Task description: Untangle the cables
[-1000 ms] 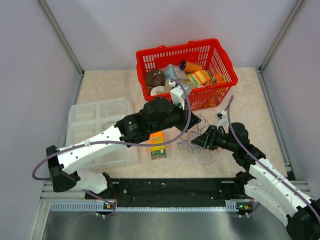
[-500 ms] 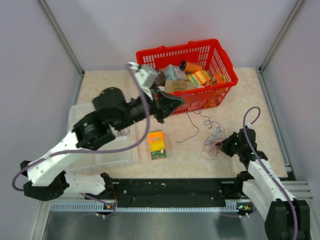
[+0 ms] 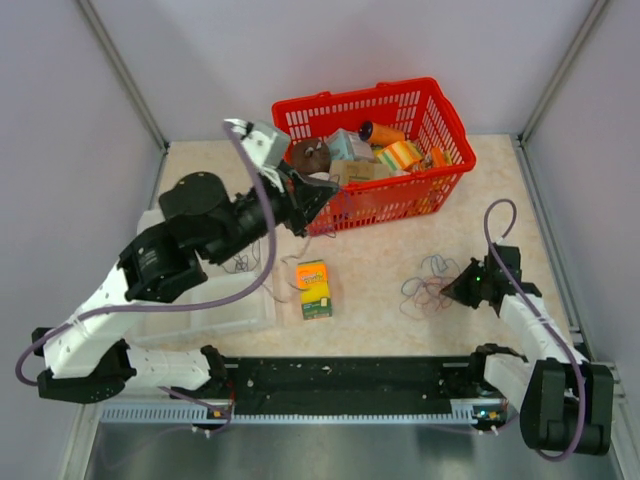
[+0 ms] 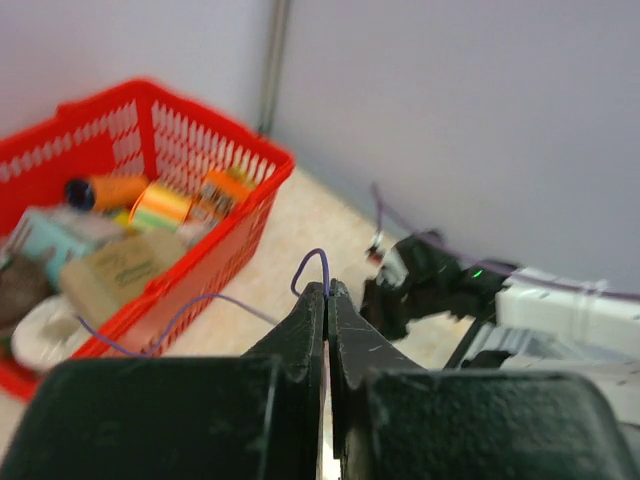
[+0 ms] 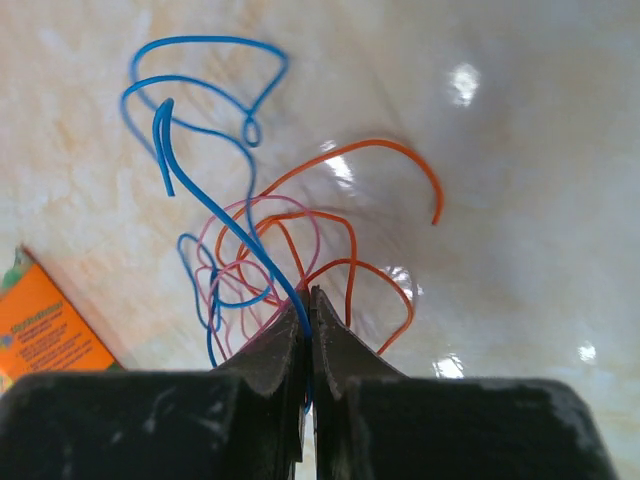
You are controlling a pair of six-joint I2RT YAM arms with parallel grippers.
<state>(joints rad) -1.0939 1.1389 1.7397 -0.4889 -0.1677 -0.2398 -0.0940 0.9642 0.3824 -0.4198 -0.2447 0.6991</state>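
The cables (image 3: 425,290), thin blue, orange and pink wires, lie tangled on the pale counter (image 3: 520,200); the right pincer (image 5: 307,296) pinches a blue strand (image 5: 163,135), likely anchoring them; the left pincer (image 4: 326,292), raised, nips a violet strand (image 4: 322,253), apparently to draw it free.

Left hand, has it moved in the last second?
Yes. The left hand has swung left along the basket front, from its middle to its left corner, shut on a cable.

2 arms (image 3: 150,272), 1 red basket (image 3: 372,100), 1 clear tray (image 3: 200,215), 1 orange box (image 3: 314,288), approx 4 cables (image 3: 420,286), tangled
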